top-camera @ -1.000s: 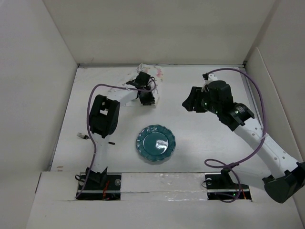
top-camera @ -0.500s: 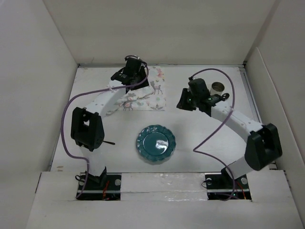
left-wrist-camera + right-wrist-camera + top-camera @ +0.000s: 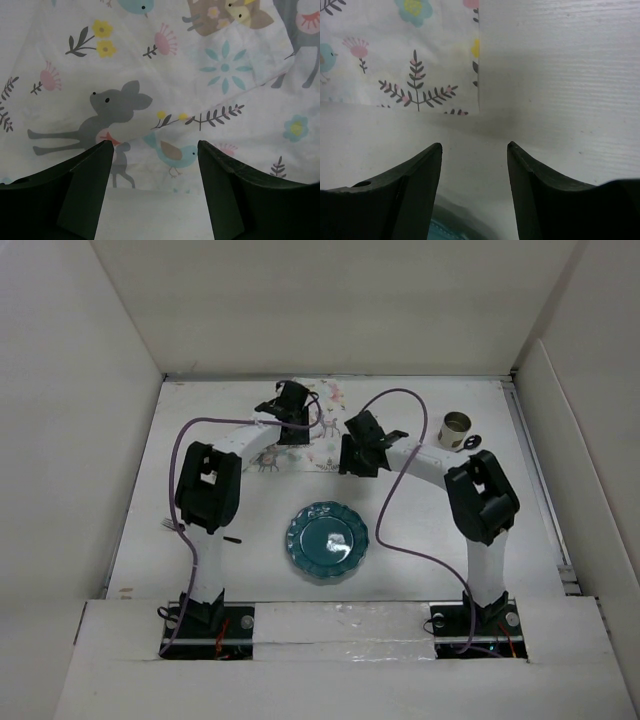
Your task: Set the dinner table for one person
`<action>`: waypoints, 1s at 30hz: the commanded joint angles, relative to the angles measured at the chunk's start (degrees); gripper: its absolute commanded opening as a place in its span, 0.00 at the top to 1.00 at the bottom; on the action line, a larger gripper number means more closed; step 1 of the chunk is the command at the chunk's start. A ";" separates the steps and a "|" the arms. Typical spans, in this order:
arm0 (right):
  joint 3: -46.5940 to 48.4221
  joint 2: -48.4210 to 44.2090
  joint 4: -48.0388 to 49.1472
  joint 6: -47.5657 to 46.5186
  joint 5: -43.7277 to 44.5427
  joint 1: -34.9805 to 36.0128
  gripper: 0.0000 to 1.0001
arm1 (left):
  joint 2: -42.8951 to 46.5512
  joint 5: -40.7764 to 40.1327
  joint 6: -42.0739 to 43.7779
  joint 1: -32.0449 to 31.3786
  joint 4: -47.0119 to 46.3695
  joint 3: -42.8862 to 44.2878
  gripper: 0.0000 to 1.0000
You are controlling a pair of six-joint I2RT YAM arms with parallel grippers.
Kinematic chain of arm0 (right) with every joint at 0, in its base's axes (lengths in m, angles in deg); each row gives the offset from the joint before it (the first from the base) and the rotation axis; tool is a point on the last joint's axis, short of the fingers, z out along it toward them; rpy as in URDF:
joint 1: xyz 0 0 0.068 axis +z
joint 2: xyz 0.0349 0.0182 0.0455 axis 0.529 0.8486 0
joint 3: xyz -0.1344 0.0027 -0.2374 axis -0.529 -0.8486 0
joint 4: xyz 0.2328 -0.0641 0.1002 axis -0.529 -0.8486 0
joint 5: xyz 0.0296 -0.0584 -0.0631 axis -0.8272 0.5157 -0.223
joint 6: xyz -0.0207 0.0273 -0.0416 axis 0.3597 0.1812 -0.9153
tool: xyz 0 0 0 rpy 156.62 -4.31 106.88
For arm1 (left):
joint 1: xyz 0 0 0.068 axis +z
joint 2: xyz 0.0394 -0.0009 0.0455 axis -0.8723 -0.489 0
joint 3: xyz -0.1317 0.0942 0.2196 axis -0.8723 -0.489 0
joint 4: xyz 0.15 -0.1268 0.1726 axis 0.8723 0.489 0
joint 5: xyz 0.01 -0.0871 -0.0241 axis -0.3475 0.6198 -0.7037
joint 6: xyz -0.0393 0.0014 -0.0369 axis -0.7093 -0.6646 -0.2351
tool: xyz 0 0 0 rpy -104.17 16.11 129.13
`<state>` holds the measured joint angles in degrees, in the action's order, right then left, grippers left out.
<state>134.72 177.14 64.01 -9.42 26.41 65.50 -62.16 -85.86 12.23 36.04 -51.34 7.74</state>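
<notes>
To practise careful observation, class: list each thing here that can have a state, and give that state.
left pincer: open, over the placemat.
right pincer: open, by the placemat's corner.
placemat: on the dinner table, one part folded over.
plate: right way up, empty.
cup: upright.
</notes>
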 commanded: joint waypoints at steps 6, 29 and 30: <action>10.31 7.76 -4.15 1.18 6.81 1.59 0.39 | -3.64 -3.45 5.17 -0.36 -4.28 3.51 0.34; 2.77 -4.16 2.61 -0.31 8.22 -2.71 1.00 | 3.10 -1.61 7.19 1.40 -6.57 8.44 1.00; 0.68 -5.66 2.88 -1.01 7.87 -3.32 1.00 | 4.25 -1.69 7.36 2.79 -6.48 8.61 1.00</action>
<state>137.54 178.69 63.36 -8.37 34.10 63.40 -67.71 -87.32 18.50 36.47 -56.85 13.25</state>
